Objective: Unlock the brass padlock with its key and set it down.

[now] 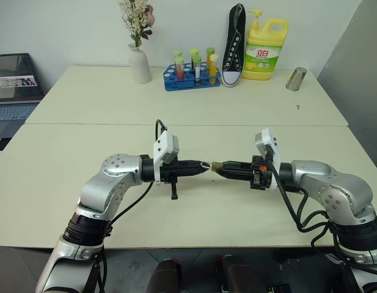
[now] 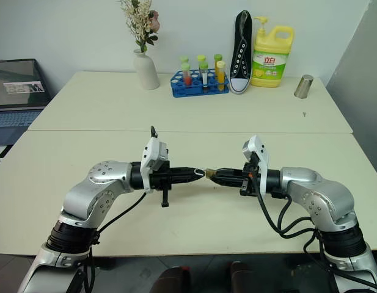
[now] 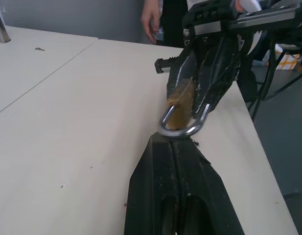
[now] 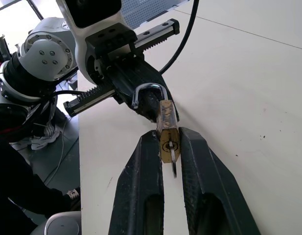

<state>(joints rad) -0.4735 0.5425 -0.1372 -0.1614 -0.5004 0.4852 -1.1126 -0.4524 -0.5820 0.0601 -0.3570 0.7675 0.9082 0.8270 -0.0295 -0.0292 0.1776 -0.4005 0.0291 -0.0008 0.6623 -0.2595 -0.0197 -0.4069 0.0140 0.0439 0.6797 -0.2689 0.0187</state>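
Note:
The brass padlock [image 1: 211,165] hangs in the air above the front table, between my two arms. My right gripper [image 1: 217,166] is shut on its brass body [image 4: 168,128], keyhole end facing the right wrist view. A thin silvery piece, seemingly the key [image 4: 174,162], sticks out of the keyhole. My left gripper [image 1: 199,165] points at it from the other side, fingers shut. Its tips [image 3: 174,139] meet the silvery shackle loop [image 3: 180,131]. I cannot tell whether they pinch the loop.
At the back of the far table stand a white vase of flowers [image 1: 139,64], a blue rack of tubes [image 1: 191,76], a black sneaker [image 1: 235,46], a yellow detergent bottle [image 1: 265,50] and a metal cup [image 1: 296,79]. A laptop [image 1: 14,85] sits left. A person's hand [image 3: 151,19] shows beyond the table.

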